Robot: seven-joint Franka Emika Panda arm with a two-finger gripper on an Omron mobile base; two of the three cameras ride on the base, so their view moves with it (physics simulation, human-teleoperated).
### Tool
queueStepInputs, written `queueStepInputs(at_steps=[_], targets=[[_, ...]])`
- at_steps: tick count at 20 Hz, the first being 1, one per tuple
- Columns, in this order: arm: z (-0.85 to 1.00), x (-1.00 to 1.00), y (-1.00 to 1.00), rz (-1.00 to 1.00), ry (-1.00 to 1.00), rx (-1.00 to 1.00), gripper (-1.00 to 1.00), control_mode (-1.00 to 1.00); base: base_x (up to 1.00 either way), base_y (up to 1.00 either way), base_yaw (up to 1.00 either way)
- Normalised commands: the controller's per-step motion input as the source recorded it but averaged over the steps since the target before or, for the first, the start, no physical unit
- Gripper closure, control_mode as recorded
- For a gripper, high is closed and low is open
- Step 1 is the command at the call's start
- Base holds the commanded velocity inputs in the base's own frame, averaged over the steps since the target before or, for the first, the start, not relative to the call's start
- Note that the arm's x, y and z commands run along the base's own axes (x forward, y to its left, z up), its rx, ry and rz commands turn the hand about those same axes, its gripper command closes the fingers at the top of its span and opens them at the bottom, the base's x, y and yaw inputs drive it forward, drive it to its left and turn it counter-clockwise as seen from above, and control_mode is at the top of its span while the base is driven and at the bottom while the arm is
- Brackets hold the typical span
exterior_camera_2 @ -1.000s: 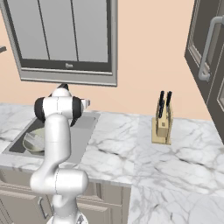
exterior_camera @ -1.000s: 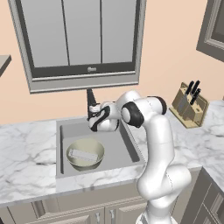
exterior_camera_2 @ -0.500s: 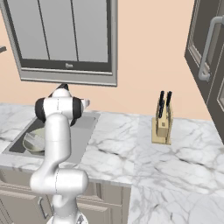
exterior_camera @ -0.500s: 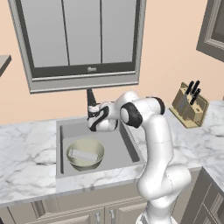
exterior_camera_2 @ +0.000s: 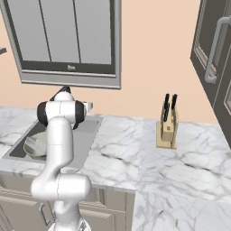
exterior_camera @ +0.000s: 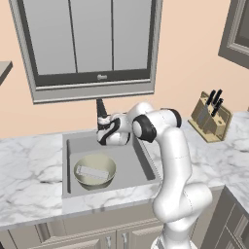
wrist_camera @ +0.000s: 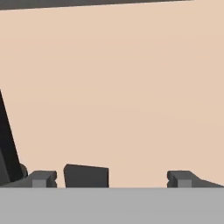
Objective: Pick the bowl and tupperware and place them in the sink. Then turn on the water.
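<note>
— Grey metal, that sink (exterior_camera: 141, 168). The bowl (exterior_camera: 95, 171) sits inside it, toward the near side, and the tupperware (exterior_camera: 92, 171) lies flat in the bowl.

— So only the water is left, I'd say. Where's the gripper (exterior_camera: 103, 132)?

— At the sink's back edge, right against the black faucet (exterior_camera: 101, 109). From the hand's own camera the fingertips (wrist_camera: 42, 178) stand wide apart with nothing between them, and a dark block (wrist_camera: 86, 176) sits just ahead, toward the faucet's side; I can't tell what it is.

— What could go wrong?

— I'd guess the open fingers slide past the faucet's handle without turning it, or push the spout aside instead.

— Anything in the way?

— Nothing between hand and faucet. The window (exterior_camera: 87, 46) hangs on the wall above the sink; the knife block (exterior_camera: 210, 118) stands well off along the counter (exterior_camera: 29, 160).
</note>
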Motion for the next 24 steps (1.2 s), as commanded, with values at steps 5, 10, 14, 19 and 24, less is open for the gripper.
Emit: queueStepInputs(at_steps=[5,10,14,19,24], targets=[[0.0,0.01,0.0,0.0,0.0,0.0,-1.0,-1.0,0.0,0.0,0.0],[0.0,0.0,-0.07,0.0,0.0,0.03,-1.0,-1.0,0.0,0.0,0.0],[0.0,0.0,-0.14,0.0,0.0,0.05,-1.0,-1.0,0.0,0.0,0.0],[0.0,0.0,-0.15,0.0,0.0,0.05,-1.0,-1.0,0.0,0.0,0.0],[0.0,0.0,-0.16,0.0,0.0,0.01,-1.0,-1.0,0.0,0.0,0.0]])
